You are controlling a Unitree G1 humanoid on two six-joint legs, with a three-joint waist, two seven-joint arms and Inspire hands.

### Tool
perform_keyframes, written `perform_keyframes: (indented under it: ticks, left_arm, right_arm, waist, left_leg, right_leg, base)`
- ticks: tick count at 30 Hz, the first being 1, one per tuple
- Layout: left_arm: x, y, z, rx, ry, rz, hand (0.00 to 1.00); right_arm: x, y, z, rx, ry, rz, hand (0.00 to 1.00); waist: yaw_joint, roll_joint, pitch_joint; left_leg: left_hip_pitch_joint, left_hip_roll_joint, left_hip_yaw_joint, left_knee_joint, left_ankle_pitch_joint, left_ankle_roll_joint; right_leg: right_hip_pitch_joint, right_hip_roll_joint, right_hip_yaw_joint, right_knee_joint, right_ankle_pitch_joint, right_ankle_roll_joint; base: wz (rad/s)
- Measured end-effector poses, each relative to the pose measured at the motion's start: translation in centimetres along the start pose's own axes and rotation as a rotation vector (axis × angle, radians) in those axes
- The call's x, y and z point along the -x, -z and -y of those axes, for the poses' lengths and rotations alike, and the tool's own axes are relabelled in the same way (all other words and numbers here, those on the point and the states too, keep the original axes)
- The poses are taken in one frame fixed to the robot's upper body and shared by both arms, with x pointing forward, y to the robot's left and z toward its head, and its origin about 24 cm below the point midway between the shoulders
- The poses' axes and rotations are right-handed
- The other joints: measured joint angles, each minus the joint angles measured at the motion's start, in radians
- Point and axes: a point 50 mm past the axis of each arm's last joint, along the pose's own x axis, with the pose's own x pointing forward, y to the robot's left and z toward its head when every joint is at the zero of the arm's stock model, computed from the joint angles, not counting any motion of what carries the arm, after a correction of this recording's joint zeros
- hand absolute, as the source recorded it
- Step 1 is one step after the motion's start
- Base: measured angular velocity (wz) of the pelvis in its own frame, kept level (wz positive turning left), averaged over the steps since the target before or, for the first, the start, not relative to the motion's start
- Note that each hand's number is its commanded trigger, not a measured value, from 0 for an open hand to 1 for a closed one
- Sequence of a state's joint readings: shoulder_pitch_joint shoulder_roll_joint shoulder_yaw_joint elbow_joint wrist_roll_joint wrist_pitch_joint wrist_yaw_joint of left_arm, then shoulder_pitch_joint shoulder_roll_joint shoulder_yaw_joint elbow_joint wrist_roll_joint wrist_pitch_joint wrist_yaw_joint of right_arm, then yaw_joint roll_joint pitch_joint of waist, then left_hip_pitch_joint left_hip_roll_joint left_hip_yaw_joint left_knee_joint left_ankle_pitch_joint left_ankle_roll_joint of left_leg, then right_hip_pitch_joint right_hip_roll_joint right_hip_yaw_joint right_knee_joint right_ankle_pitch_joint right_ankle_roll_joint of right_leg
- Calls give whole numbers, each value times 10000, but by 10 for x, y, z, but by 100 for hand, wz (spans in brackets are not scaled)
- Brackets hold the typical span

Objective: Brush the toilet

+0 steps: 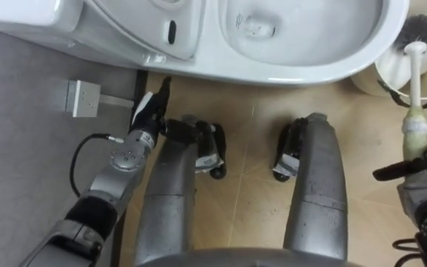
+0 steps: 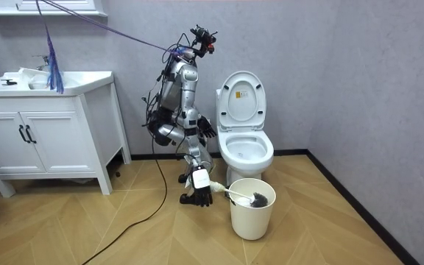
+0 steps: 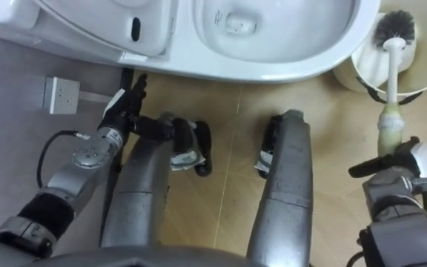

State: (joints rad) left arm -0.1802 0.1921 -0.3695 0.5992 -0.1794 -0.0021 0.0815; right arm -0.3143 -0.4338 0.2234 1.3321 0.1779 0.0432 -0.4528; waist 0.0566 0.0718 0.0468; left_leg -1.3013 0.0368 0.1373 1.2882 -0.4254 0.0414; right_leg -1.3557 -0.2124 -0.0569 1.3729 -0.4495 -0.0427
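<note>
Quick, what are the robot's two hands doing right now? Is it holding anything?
Its left hand: open, fingers straight, holding nothing.
Its right hand: closed around the handle of the toilet brush.

Toilet bowl (image 1: 325, 70) open-topped, bucket (image 2: 252, 219) crowding its right side, perhaps touching

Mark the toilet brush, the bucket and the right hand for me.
toilet brush (image 1: 419, 28), left eye view, bristle head.
bucket (image 2: 252, 217), room view, front wall.
right hand (image 1: 423, 167), left eye view, back of hand.
</note>
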Motion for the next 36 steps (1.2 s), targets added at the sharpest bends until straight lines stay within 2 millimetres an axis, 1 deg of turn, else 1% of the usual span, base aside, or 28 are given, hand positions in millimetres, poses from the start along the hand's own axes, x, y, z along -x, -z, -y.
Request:
perform_keyframes:
  ticks: [1,2,3,4,8,10,16,18,22,26,27,29,32,34,36]
  left_arm:
    - [0,-1,0,165,26,19,0]
    - [0,-1,1,246,45,11,0]
    - [-1,-1,2,313,74,18,0]
    - [0,-1,2,504,81,-18,0]
    - [0,0,1,693,36,-52,0]
    - [1,1,-1,705,-47,-100,0]
    - [3,6,-6,557,-341,-217,0]
    - [4,8,-6,546,-393,-227,0]
    - [8,13,-8,618,-472,-346,0]
    - [12,20,-11,609,-576,-423,0]
    - [13,22,-12,567,-583,-452,0]
    - [15,25,-11,585,-576,-512,0]
    - [20,32,-11,646,-618,-666,0]
    - [22,35,-11,653,-666,-704,0]
    - [25,39,-11,673,-686,-824,0]
  right_arm:
    - [0,-1,0,-384,36,-109,0]
    - [0,-2,0,-572,69,-144,18]
    - [0,-3,0,-793,95,-174,73]
    - [0,-7,0,-1066,98,-133,100]
    - [1,-22,-1,-1765,159,220,100]
    - [2,-28,-1,-1953,215,471,100]
    - [4,-34,-3,-2126,188,828,100]
    - [4,-34,-3,-2116,193,823,100]
    - [4,-27,-4,-2019,186,698,100]
    - [5,-24,-5,-1774,258,709,100]
    - [5,-20,-5,-1723,278,629,100]
    - [5,-20,-5,-1717,278,624,100]
    - [8,-13,-14,-1530,54,568,100]
    - [12,-9,-21,-1588,-174,434,100]
    - [13,-5,-24,-1677,-272,270,100]
  waist:
    - [-5,1,0]
    - [-7,1,0]
    - [-16,0,0]
    - [-46,-3,1]
    - [-242,-15,8]
    - [-310,-39,15]
    - [-506,-84,22]
    - [-511,-102,23]
    - [-507,-153,26]
    - [-501,-262,20]
    - [-503,-267,18]
    - [-485,-265,17]
    - [-491,-261,9]
    - [-499,-263,7]
    - [-480,-262,5]
  left_leg:
    - [-74,4,-4,68,-26,-5]
    - [-116,4,-14,82,-27,-8]
    - [-157,3,-29,90,-26,-13]
    - [-162,3,-39,92,-34,-27]
    - [-162,15,-46,87,-57,-47]
    - [-161,37,-56,59,-65,-53]
    - [-129,21,-55,9,-76,-44]
    - [-129,22,-51,9,-90,-27]
    - [17,46,-45,-25,-114,15]
    - [323,102,-6,-107,-195,19]
    - [393,120,-14,-141,-209,18]
    - [614,203,-9,-257,-232,38]
    - [1138,251,-30,-718,-204,7]
    - [1547,249,-77,-1256,-61,-19]
    - [1908,243,-44,-1608,-6,-22]
  right_leg:
    - [-75,-45,-11,78,-52,-12]
    - [-106,-58,-22,94,-60,-25]
    - [-134,-71,-42,107,-73,-48]
    - [-135,-67,-45,113,-83,-59]
    - [-135,-57,-37,108,-98,-74]
    - [-134,35,-30,44,-86,-55]
    - [-99,31,-20,-18,-85,-52]
    - [-97,34,-19,-26,-86,-51]
    - [60,50,-41,-103,-86,-55]
    - [338,159,-15,-238,-92,-35]
    - [420,162,-44,-300,-89,-37]
    - [659,194,-112,-450,-80,-17]
    - [1250,230,-275,-1015,50,-32]
    - [1712,233,-417,-1557,187,-23]
    - [2058,241,-448,-1873,236,-3]
  base:
    - [3]
    - [5]
    - [4]
    - [4]
    - [0]
    - [-4]
    - [0]
    - [0]
    - [-4]
    - [-9]
    - [-9]
    - [-8]
    - [-10]
    - [2]
    - [2]
